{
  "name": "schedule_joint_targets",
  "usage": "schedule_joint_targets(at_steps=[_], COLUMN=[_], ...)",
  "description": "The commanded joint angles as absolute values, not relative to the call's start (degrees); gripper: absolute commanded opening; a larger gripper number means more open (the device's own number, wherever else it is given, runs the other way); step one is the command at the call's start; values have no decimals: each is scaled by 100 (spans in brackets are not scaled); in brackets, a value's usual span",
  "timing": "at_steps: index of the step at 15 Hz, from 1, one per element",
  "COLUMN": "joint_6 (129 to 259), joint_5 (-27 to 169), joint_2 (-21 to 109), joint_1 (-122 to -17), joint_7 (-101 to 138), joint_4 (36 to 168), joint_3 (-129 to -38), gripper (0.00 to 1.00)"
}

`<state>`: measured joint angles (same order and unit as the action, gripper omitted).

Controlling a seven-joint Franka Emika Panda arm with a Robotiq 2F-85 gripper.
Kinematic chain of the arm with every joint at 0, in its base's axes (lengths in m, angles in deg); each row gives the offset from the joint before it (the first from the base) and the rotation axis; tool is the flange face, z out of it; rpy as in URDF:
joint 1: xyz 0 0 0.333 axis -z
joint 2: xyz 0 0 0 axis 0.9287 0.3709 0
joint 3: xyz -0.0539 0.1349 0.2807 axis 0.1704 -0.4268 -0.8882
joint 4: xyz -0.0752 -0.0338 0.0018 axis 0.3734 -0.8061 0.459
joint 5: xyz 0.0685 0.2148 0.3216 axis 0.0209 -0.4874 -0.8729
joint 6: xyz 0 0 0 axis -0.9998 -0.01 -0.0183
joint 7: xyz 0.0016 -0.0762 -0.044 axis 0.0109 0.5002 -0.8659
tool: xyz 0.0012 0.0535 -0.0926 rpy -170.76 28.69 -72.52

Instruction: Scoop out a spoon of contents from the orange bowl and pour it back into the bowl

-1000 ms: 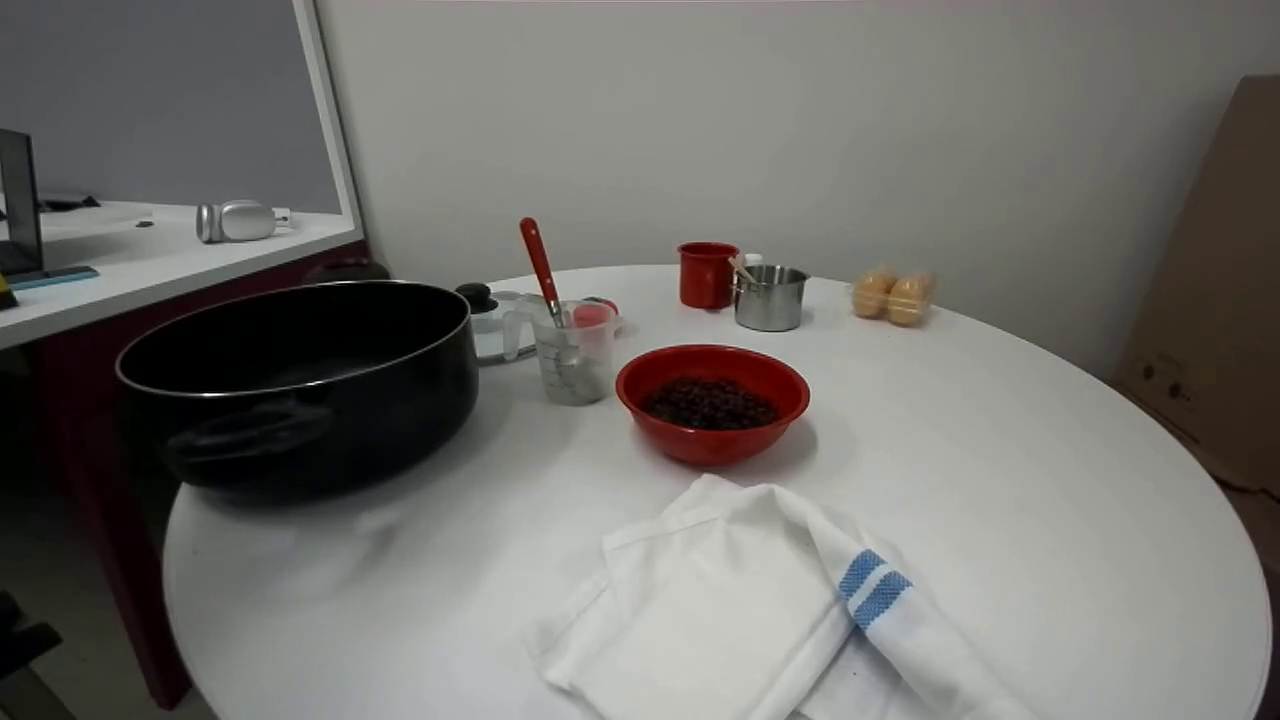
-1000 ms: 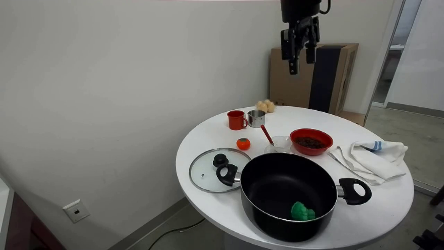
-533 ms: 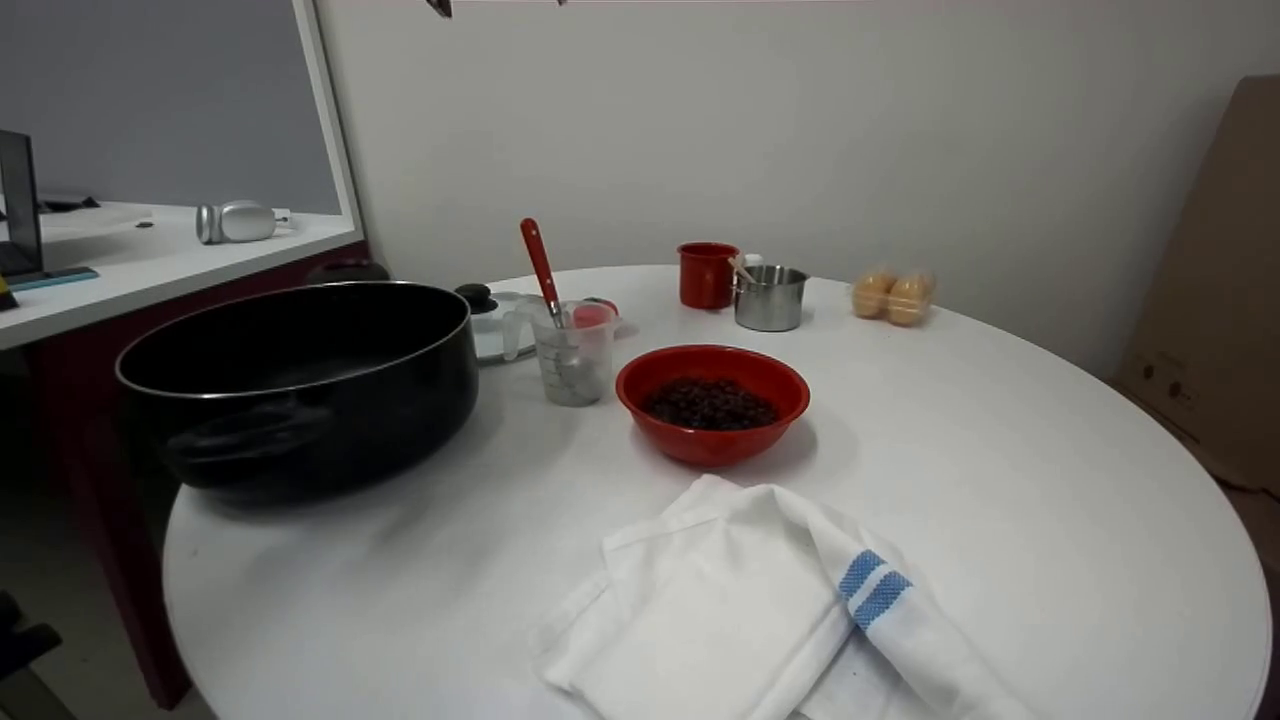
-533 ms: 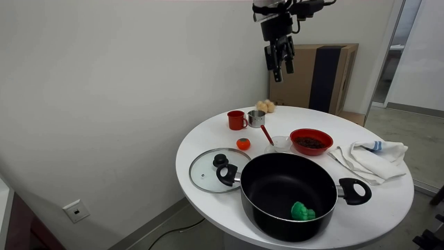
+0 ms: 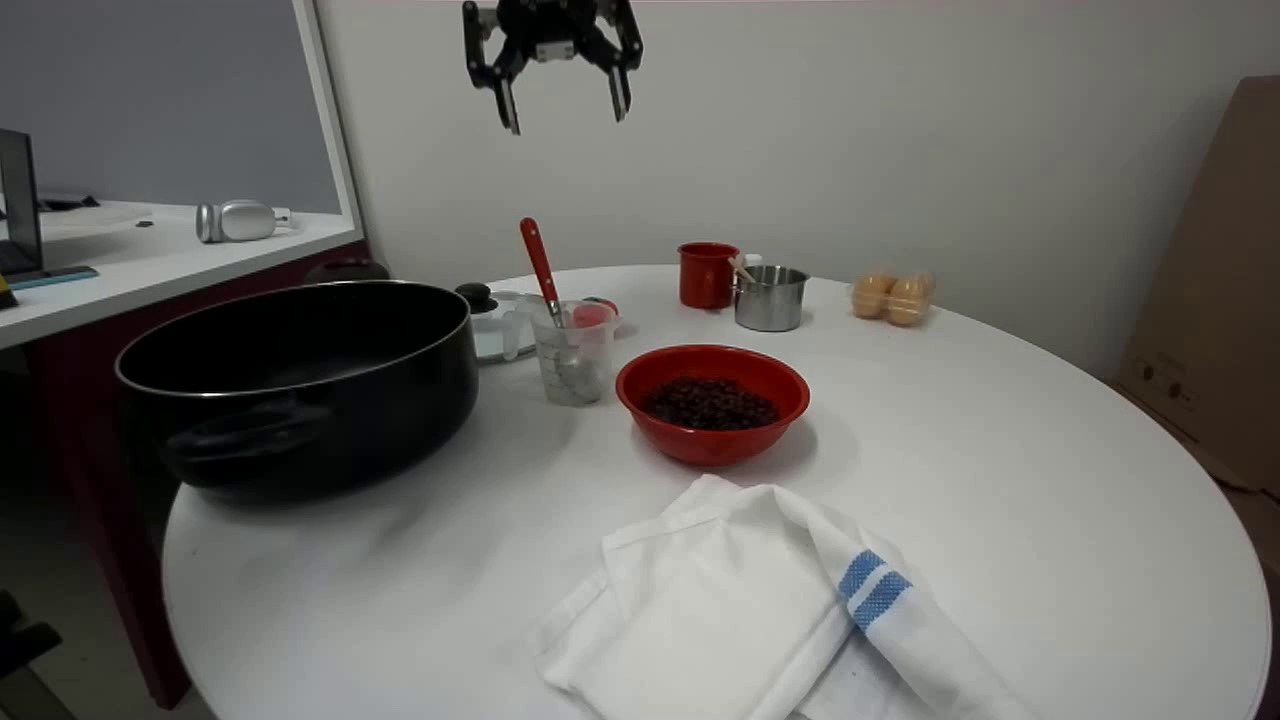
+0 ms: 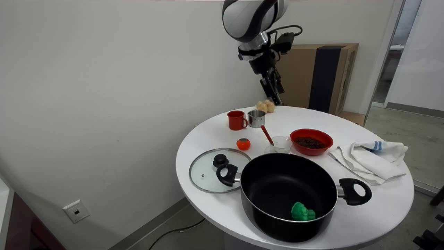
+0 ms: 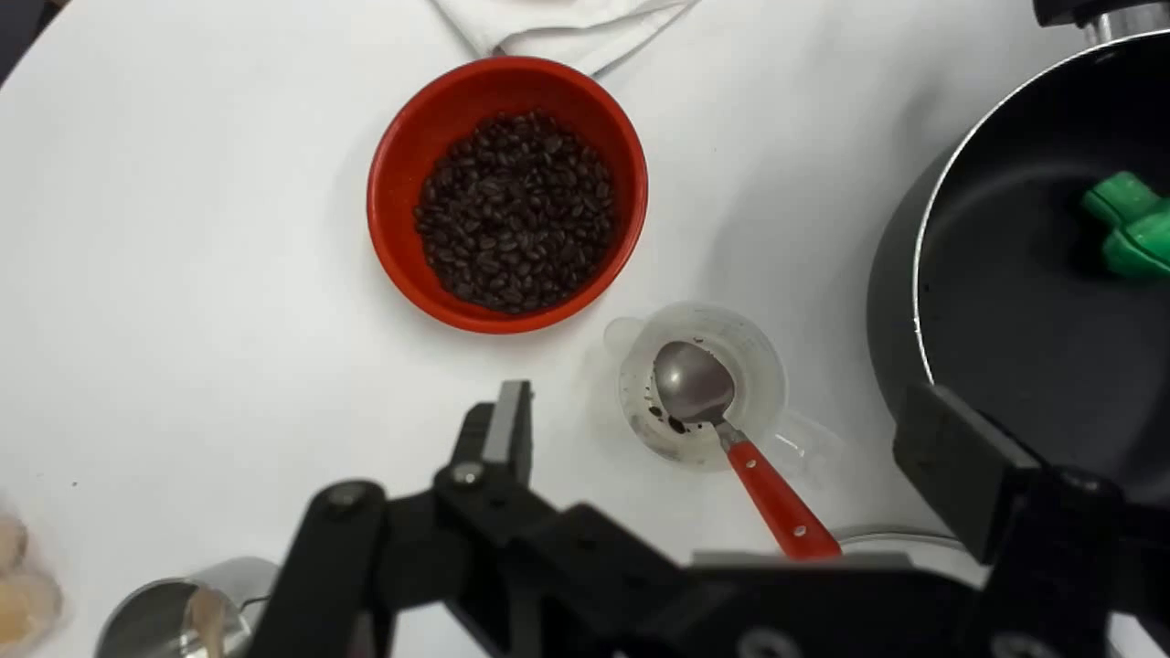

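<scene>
The spoon (image 5: 537, 262) has a red-orange handle and a silver scoop. It leans in a clear measuring cup (image 5: 580, 378), handle up, in both exterior views (image 6: 266, 134). In the wrist view its scoop (image 7: 692, 382) lies inside the cup. The orange bowl (image 5: 712, 450) stands beside the cup on the white table, also in an exterior view (image 6: 311, 151) and the wrist view (image 7: 507, 323). Dark bean-like contents (image 7: 516, 215) fill its bottom. My gripper (image 5: 566, 124) is open and empty, in the air above the spoon. In the wrist view its fingers (image 7: 713, 395) stand wide on either side of the spoon.
A large black pot (image 6: 277, 184) with a green toy (image 6: 301, 211) inside stands near the cup. A glass lid (image 6: 204, 177), an orange fruit (image 6: 243, 144), a red mug (image 5: 706, 275), a steel cup (image 5: 770, 300) and eggs (image 5: 893, 297) surround it. A white cloth (image 5: 720, 600) lies by the bowl.
The arm has come down and leftward in an exterior view. My gripper has come into view from the top in an exterior view. It stays open; the objects on the table have not moved.
</scene>
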<state>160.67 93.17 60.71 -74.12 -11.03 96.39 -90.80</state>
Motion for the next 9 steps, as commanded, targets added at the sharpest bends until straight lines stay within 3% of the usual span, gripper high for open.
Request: schedule_joint_targets(at_steps=[1,9], joint_6=[15928,16159], joint_5=[9763,10129], joint_2=[6456,6636], joint_1=[-7644,-7739], joint_7=[-1439,-1787], joint_4=[9490,9747], joint_3=[-9121,-9170], gripper=[100,100])
